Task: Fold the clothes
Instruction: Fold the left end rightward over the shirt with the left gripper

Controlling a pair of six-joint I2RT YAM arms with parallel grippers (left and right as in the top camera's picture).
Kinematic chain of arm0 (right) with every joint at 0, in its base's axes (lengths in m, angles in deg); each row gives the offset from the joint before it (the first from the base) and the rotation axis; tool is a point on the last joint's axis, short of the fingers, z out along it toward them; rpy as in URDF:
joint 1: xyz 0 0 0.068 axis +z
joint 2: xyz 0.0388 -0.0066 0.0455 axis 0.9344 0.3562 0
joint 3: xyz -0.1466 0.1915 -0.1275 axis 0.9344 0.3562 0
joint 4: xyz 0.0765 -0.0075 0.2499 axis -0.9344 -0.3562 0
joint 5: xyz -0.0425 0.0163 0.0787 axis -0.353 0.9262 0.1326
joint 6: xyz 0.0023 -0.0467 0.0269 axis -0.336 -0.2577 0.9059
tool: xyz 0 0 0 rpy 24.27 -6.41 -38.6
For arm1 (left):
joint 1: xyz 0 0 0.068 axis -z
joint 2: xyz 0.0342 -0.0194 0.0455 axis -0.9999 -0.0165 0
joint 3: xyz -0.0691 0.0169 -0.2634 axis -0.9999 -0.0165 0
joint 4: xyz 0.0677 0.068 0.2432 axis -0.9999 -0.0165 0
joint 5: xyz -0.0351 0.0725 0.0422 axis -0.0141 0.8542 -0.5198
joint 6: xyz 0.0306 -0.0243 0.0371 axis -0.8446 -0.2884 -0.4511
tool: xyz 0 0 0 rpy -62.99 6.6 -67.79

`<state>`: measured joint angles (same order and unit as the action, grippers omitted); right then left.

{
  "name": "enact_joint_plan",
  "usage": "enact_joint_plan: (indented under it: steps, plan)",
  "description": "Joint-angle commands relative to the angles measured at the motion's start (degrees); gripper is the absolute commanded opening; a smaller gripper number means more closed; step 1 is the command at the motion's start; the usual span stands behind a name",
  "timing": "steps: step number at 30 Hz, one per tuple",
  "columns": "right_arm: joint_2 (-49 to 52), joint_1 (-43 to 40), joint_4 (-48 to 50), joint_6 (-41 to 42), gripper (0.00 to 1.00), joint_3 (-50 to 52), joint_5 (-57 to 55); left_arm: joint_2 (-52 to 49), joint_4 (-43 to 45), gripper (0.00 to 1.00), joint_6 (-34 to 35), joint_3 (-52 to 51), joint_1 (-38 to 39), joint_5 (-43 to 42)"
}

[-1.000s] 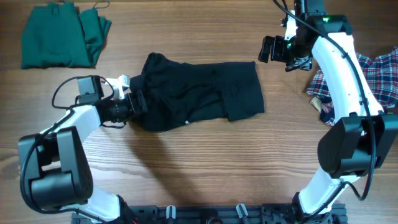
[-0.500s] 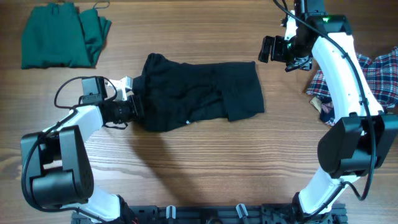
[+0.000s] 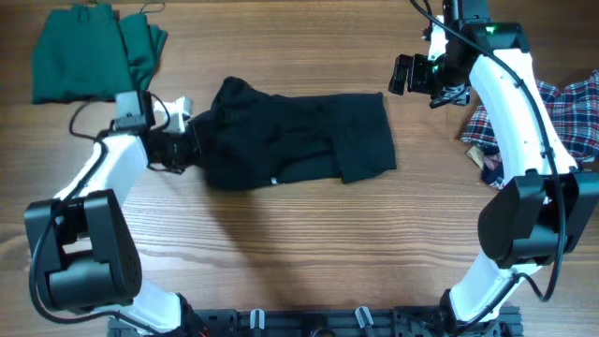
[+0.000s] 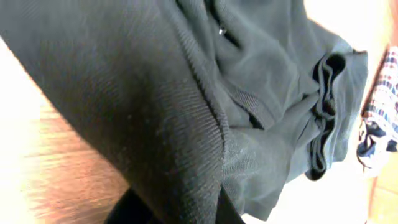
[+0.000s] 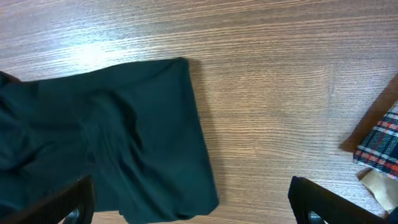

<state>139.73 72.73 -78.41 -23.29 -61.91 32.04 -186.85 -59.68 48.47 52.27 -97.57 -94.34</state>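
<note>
A black garment (image 3: 299, 140) lies crumpled across the middle of the wooden table. My left gripper (image 3: 192, 148) is shut on its left edge; in the left wrist view the dark fabric (image 4: 186, 93) fills the frame and is pinched between the fingers of my left gripper (image 4: 180, 214). My right gripper (image 3: 402, 75) hangs open above the table just past the garment's far right corner, holding nothing. In the right wrist view the garment's right end (image 5: 106, 149) lies under my right gripper (image 5: 196, 205), whose left fingertip (image 5: 68, 205) shows far from the other one.
A folded green garment (image 3: 89, 51) sits at the far left corner. A plaid garment (image 3: 571, 112) lies heaped at the right edge, behind the right arm, and its edge shows as plaid cloth (image 5: 379, 149) in the right wrist view.
My left gripper has shut on the black garment's left edge and moved toward the far side of the table, pulling that edge with it. The right arm has not moved.
</note>
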Motion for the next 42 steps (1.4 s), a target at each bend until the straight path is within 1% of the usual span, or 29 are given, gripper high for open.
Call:
enact_joint_plan:
  steps: [1, 6, 11, 14, 21, 25, 27, 30, 33, 36, 42]
  plan:
    - [0.3, 0.1, 0.2, -1.2, 1.0, 0.7, 0.9, -0.5, -2.9, 0.04, 0.3, 4.5, 0.6, 4.7]
    - [0.3, 0.1, 0.2, -1.2, 1.0, 0.7, 0.9, -0.4, -5.0, 0.04, 5.3, 5.7, 4.8, 15.9]
    - [0.3, 0.1, 0.1, -1.2, 1.0, 0.7, 0.9, -0.5, -6.3, 0.07, 10.8, 5.7, 8.3, 24.4]
    - [0.3, 0.1, 0.1, -1.3, 1.0, 0.7, 0.9, -0.4, -7.9, 0.05, 13.0, 5.7, 8.5, 28.1]
    - [0.3, 0.1, 0.2, -1.3, 1.0, 0.7, 0.9, -0.4, -8.5, 0.04, 13.1, 6.7, 10.1, 28.9]
    - [0.3, 0.1, 0.1, -1.3, 1.0, 0.7, 0.9, -0.4, -11.0, 0.04, 13.8, 10.4, 12.9, 31.8]
    - [0.3, 0.1, 0.1, -1.3, 1.0, 0.7, 0.9, -0.4, -13.4, 0.04, 14.8, 13.0, 15.4, 34.4]
    - [0.3, 0.1, 0.1, -1.2, 1.0, 0.7, 0.9, -0.4, -14.4, 0.04, 16.5, 15.7, 19.9, 34.8]
    - [0.3, 0.1, -0.2, -1.3, 1.0, 0.7, 0.9, -0.4, -13.8, 0.04, 18.9, 15.9, 24.3, 34.8]
    - [0.3, 0.1, -0.3, -1.2, 1.0, 0.8, 0.9, -0.5, -13.2, 0.04, 19.3, 15.9, 27.3, 34.8]
    - [0.3, 0.1, -0.1, -1.2, 1.0, 3.6, 0.9, -0.5, -8.5, 0.06, 22.4, 15.9, 34.3, 34.8]
